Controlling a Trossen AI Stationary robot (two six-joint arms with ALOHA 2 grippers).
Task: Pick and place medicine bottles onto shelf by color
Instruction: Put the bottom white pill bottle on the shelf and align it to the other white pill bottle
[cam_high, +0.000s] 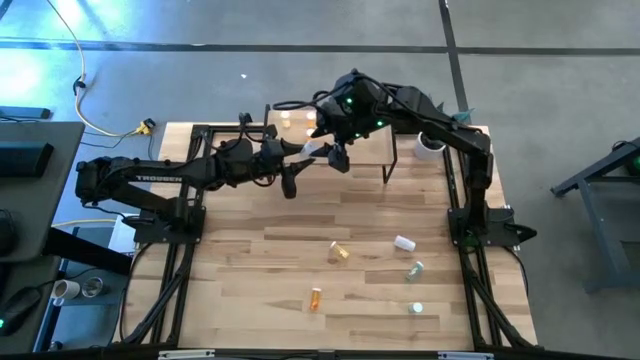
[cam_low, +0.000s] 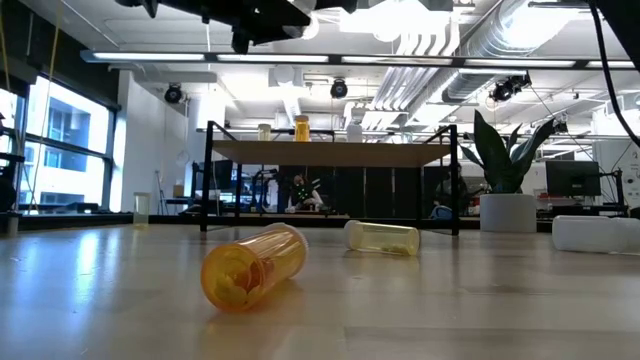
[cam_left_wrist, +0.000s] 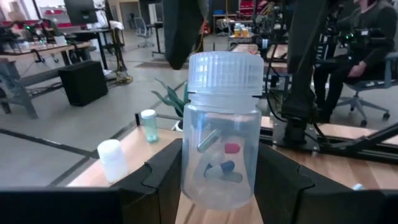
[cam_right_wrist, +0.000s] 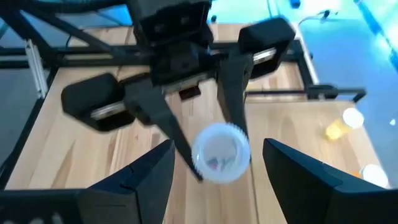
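Left pincer (cam_left_wrist: 217, 180) is clamping a clear plastic, white-capped pill bottle (cam_left_wrist: 222, 130) by its body above the counter (cam_high: 260, 260) beside the light-wood shelf (cam_high: 362, 148), the open right pincer (cam_right_wrist: 214, 168) hovering overhead; light, rigid, likely slippery.

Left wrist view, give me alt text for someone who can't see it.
A clear bottle with a ribbed white cap and a few colored pills inside stands upright, held between the left gripper's dark fingers. Behind it, two small bottles stand on the shelf, with a workshop room beyond.
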